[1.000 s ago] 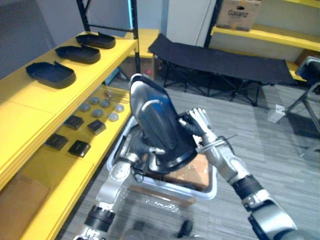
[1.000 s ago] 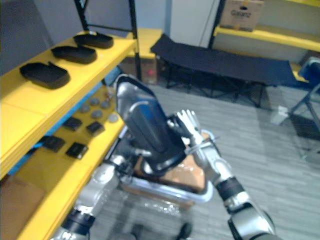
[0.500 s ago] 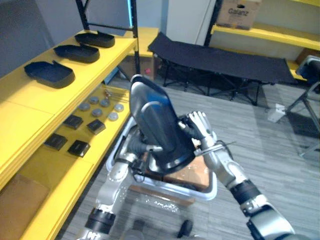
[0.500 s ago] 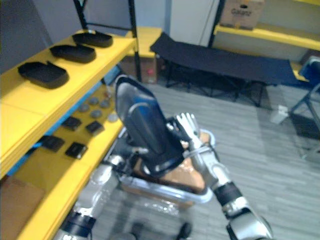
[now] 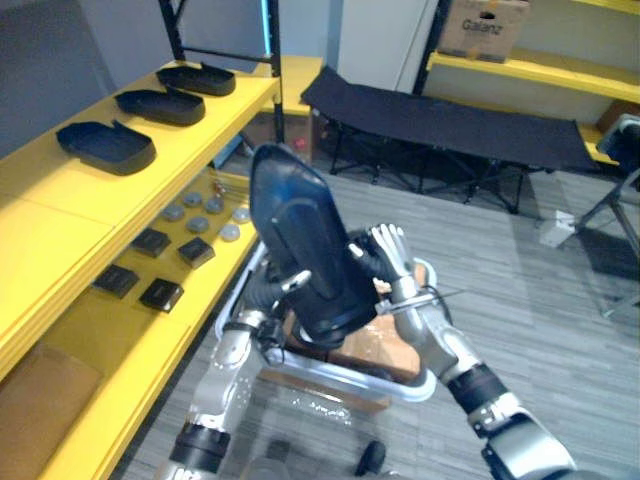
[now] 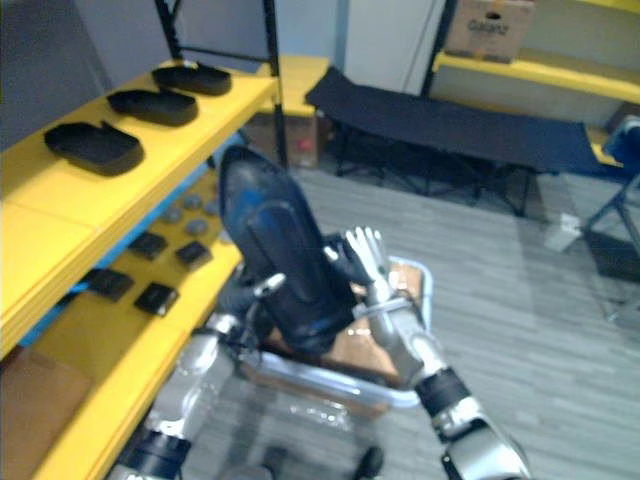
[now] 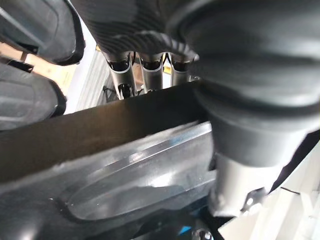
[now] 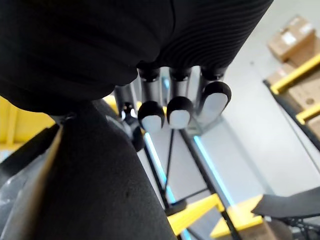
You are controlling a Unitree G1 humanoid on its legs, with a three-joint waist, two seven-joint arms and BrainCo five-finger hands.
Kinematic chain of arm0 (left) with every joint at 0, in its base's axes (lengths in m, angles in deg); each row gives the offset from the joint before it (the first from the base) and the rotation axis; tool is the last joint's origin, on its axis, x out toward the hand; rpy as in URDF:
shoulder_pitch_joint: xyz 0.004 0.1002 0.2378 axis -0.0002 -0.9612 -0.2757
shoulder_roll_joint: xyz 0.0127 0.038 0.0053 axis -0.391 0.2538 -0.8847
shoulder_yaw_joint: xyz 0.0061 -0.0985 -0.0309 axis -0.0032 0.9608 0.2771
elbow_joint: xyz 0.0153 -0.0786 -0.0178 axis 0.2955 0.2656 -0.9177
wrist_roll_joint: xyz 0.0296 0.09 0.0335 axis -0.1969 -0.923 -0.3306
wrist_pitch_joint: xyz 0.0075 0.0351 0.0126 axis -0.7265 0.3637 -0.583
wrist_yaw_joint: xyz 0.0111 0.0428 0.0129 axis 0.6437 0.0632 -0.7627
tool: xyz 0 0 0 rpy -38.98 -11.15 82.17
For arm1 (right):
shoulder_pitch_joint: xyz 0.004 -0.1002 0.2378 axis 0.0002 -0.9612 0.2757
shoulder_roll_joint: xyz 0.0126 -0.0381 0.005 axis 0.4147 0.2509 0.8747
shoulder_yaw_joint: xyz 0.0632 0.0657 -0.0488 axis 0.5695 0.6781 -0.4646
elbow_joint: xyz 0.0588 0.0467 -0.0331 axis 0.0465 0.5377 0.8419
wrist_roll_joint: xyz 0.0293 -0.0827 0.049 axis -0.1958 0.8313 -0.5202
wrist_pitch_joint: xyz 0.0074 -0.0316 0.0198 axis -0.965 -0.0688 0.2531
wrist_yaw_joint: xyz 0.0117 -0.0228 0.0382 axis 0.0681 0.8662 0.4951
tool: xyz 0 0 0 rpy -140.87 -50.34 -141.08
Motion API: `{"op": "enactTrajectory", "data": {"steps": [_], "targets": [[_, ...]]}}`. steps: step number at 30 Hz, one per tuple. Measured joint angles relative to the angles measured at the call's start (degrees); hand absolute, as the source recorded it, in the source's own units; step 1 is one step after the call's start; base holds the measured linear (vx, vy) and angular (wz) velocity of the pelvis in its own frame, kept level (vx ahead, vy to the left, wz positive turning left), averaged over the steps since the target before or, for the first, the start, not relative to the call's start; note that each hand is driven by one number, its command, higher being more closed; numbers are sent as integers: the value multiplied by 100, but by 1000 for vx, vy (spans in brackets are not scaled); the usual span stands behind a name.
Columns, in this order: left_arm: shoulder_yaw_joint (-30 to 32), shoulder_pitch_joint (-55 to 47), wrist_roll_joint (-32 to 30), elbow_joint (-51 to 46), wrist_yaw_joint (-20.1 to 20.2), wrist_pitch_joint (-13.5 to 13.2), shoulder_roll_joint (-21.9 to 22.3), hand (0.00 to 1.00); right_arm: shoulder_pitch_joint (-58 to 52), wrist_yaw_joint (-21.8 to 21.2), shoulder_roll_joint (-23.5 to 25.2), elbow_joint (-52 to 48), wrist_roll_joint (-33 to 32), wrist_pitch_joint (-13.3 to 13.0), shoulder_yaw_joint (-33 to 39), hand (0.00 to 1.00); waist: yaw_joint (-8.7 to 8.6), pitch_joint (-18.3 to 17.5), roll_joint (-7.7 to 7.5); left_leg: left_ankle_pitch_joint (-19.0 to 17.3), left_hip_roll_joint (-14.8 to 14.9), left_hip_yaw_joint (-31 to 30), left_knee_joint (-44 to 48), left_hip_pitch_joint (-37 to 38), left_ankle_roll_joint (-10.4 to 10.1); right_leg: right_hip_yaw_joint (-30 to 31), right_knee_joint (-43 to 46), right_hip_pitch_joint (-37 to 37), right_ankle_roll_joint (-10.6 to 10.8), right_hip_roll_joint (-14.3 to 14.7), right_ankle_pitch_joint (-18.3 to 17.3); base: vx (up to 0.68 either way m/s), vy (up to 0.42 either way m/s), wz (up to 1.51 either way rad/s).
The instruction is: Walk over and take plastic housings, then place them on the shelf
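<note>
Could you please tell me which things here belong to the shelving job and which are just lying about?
Job: black housing held between left hand (pinching) and right hand (flat); three housings on the yellow shelf; grey bin below.
Lying about: small black parts and grey discs on the lower shelf; folding cot; cardboard box.

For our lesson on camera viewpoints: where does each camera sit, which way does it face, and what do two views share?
Left eye view: on the head, looking down at the plastic housing held before the yellow shelf; both arms, left hand and right hand show.
Right eye view: beside it, same scene from slightly rightward.
Left wrist view: on the left wrist, along its fingers pinching the housing's edge.
Right wrist view: on the right wrist, along straight fingers beside the housing.
Shared: all show the housing.
</note>
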Motion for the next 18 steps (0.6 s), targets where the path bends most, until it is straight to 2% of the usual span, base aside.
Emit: {"op": "enactTrajectory", "data": {"steps": [6, 8, 10, 12, 13, 18], "targets": [[-34, 19, -28, -22, -252, -260, -33, 100, 1, 297, 98, -86, -174, 117, -175, 100, -2, -14, 32, -5, 1, 2, 0, 4, -8, 1, 0, -2, -4, 1, -2, 0, 0, 0], [-117, 18, -386, -99, -561, -461, -20, 100, 1, 408, 160, -86, -273, 120, -188, 100, 0, -14, 49, -5, 2, 1, 0, 4, -8, 1, 0, -2, -8, 1, -2, 0, 0, 0], [-102, 17, -1068, -298, -1003, -715, 63, 100, 32, 632, 287, -138, -438, 120, -187, 100, 5, -26, 76, -14, 9, 7, 5, 5, -15, 0, 0, 0, -62, 22, -40, 0, 0, 0], [-78, 12, -1423, -419, -1196, -896, 99, 100, 40, 744, 349, -271, -523, 120, -191, 100, 9, -45, 109, -28, 27, 7, 12, 6, -26, 0, 0, 4, -77, 40, -51, 0, 0, 0], [-51, 11, -1797, -590, -1381, -1035, 140, 100, 84, 860, 374, -374, -623, 117, -254, 100, 18, -65, 143, -36, 54, 6, 15, 9, -38, -1, 0, 6, -93, 67, -62, 0, 0, 0], [155, 7, -2624, -945, -1724, -1191, 291, 100, 229, 966, 393, -570, -744, 78, -353, 100, 46, -176, 327, -52, 103, 1, 7, 19, -64, -14, 0, 11, -117, 117, -80, 14, -20, 0]]}}
